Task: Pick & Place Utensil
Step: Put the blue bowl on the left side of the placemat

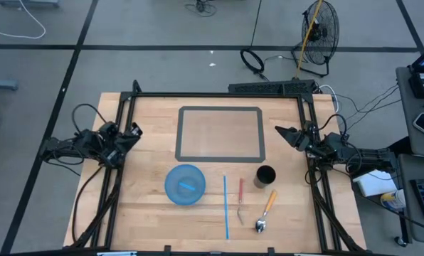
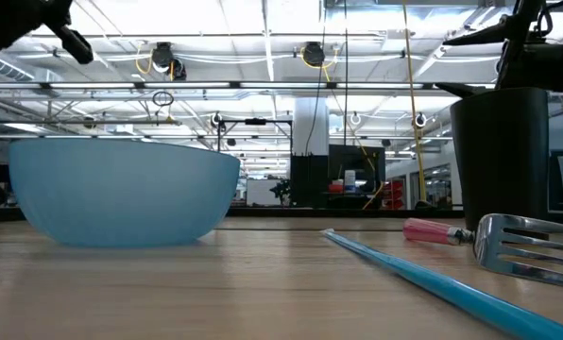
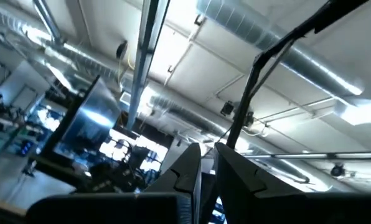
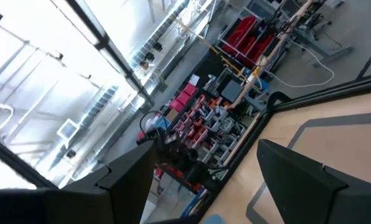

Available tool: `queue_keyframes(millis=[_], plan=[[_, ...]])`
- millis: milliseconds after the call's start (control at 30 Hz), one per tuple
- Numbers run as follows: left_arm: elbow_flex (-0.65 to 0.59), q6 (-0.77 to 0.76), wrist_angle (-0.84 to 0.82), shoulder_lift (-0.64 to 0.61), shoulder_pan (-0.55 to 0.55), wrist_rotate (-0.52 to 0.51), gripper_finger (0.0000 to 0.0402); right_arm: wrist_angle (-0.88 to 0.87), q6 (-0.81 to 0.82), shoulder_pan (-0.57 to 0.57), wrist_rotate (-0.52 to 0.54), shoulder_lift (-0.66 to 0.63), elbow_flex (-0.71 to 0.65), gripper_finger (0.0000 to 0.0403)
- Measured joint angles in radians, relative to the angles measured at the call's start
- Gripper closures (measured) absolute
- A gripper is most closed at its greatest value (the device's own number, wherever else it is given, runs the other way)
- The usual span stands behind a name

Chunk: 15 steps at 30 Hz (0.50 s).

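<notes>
Pale wood planks make up my counter (image 1: 148,213), with a grey taped rectangle (image 1: 220,133) marked toward its far side and grey floor, cables and a standing fan (image 1: 319,32) beyond. Starting at my left gripper (image 1: 135,131), parked over the counter's left edge, its fingers (image 3: 192,171) nearly meet with only a slit between them in the left wrist view, which looks up at ceiling ducts. My right gripper (image 1: 282,132) sits over the right edge with fingers (image 4: 297,168) spread wide and nothing between them. Moving outward to the near half, a blue bowl (image 1: 185,184) holds a short blue strip; I cannot make out what it is. A black cup (image 1: 266,175) stands right of it, its inside too dark to read. Between them lie a long blue stick (image 1: 226,206) and a red-handled fork (image 1: 241,200), side by side. An orange-handled spoon (image 1: 265,211) lies just near of the cup. From table height, the fork's tines are cut off at the frame edge.
</notes>
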Motion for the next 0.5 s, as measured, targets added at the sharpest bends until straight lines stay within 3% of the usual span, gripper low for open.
queue_keyframes(millis=[167,500], plan=[[0.0,0.012,-0.028,0.0,0.0,-0.079,0.0353,0.0,-0.044,0.0,-0.003,0.0,0.0,0.0124],[0.0,-0.05,-0.051,0.0,0.0,-0.084,0.0353,-0.001,-0.011,0.0,-0.003,0.0,0.0,0.0124]])
